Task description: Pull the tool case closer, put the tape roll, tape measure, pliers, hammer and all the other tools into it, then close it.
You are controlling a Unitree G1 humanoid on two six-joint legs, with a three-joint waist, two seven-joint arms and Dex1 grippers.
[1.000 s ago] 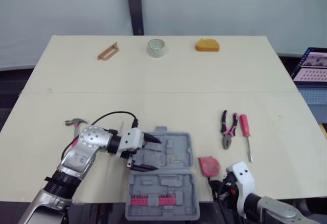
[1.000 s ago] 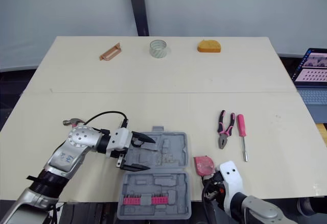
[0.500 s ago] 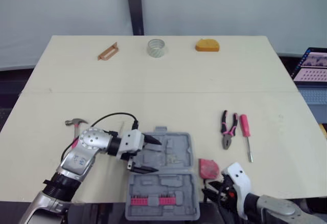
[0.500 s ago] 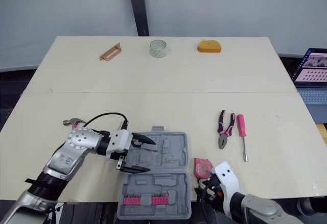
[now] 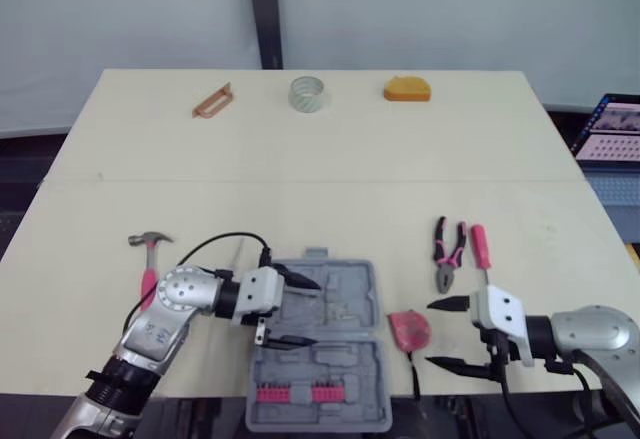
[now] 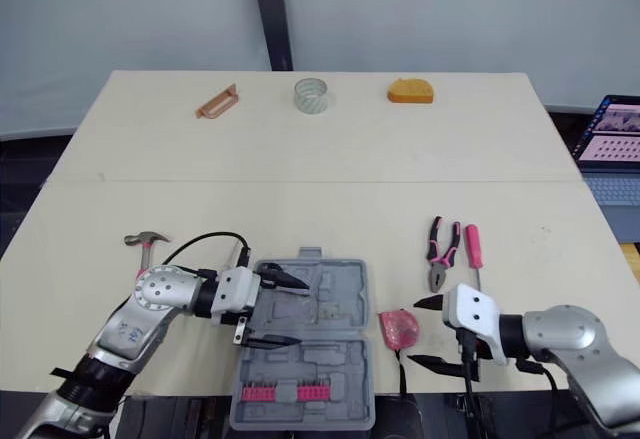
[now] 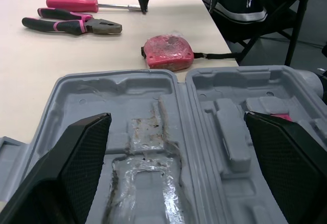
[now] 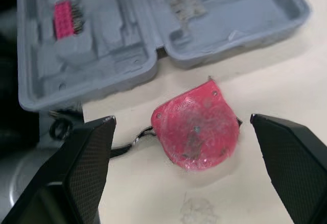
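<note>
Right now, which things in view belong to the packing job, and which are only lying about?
For the job: tool case, tape roll, tape measure, pliers, hammer, screwdriver.

Probably just lying about: orange block, brown bracket-like piece, laptop.

Your two head eyes look down over the whole table (image 5: pixel 330 159). Both wrist cameras sit low and close, sharing the tool case (image 7: pixel 168 132) and tape measure (image 8: pixel 196 132).
</note>
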